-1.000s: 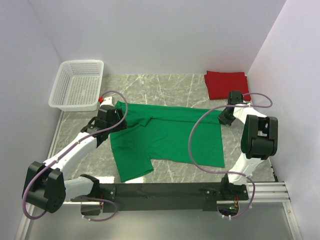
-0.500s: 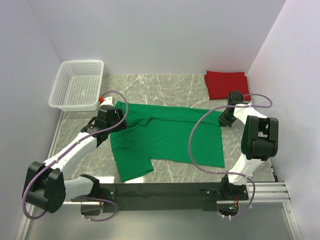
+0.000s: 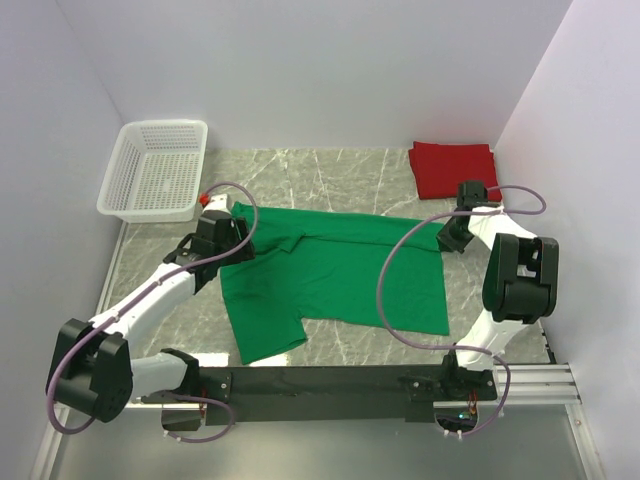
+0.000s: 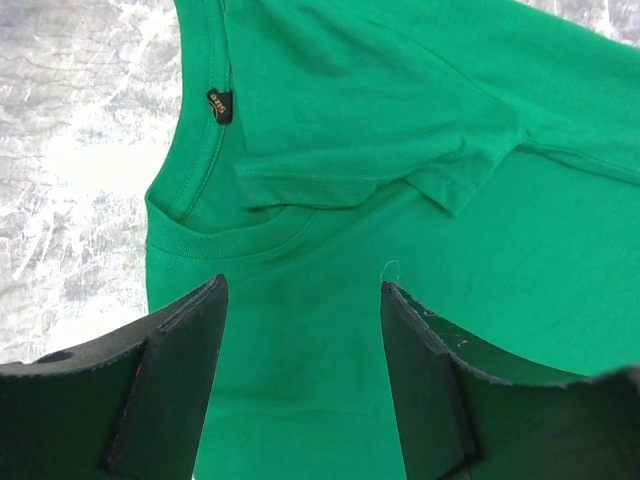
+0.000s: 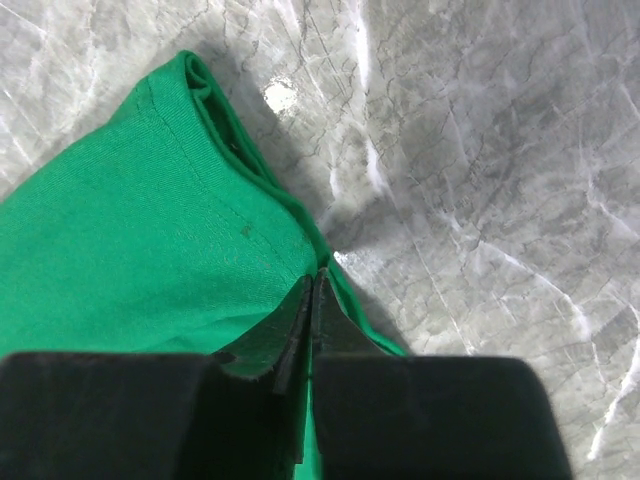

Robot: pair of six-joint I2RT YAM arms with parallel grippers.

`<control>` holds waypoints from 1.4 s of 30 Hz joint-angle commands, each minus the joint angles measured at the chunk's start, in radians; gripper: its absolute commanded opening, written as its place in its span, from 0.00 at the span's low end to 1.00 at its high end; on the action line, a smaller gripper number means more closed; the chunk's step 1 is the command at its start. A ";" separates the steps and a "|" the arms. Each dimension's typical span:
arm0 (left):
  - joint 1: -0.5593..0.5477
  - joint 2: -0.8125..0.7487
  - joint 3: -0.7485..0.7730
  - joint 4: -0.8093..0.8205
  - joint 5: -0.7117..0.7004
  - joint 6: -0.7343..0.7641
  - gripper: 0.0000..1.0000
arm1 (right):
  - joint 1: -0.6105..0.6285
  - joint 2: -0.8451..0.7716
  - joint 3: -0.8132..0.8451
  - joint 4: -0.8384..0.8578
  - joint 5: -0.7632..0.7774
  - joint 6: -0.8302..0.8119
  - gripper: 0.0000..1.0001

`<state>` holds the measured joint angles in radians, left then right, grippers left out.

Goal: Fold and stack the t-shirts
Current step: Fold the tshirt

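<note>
At the far left a white mesh basket (image 3: 155,170) stands at the back corner of the tabletop (image 3: 330,170), well apart from the cloth and with nothing visible in it. It looks parked out of the way so the folding has room. Just right of it, the left fingers (image 4: 175,380) hang wide apart over the neck end of the green t-shirt (image 3: 330,280), holding nothing. I judge they are waiting there to take the collar side once the other end is secured. The shirt lies spread across the middle of the tabletop, neck to the left and hem to the right, not yet folded to a rectangle. The left wrist view gives what the overhead cannot: the ribbed collar (image 4: 200,225), a small dark label (image 4: 219,104) inside it, and one sleeve (image 4: 400,170) already turned inward over the chest. Further right, the right fingers (image 5: 290,330) are pressed together exactly on the hem edge at the shirt's far right corner, and they appear to nip a thin bit of it. Only the right wrist view shows this contact, since from above the wrist hides it. At the back right the red t-shirt (image 3: 452,168) rests as a folded rectangle, probably the base for the stack. Only the overhead view shows it.
</note>
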<state>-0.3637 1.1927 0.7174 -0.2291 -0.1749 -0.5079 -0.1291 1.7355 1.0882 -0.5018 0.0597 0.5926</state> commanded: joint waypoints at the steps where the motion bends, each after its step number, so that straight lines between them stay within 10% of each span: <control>1: -0.004 0.008 0.024 0.027 0.028 0.029 0.68 | -0.007 -0.048 0.021 -0.007 0.005 -0.013 0.11; 5: -0.052 0.034 0.051 0.001 0.017 0.057 0.67 | 0.003 -0.095 -0.002 0.003 -0.001 -0.017 0.41; 11: -0.151 0.099 0.117 -0.022 -0.040 0.066 0.63 | 0.074 -0.223 -0.036 0.019 -0.006 -0.016 0.59; 42: -0.351 0.665 0.487 -0.044 -0.314 0.200 0.41 | 0.187 -0.959 -0.475 0.062 -0.057 0.055 0.70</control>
<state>-0.7067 1.8439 1.1664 -0.2752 -0.4305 -0.3447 0.0647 0.8009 0.6235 -0.4526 0.0025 0.6430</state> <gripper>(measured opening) 0.408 0.700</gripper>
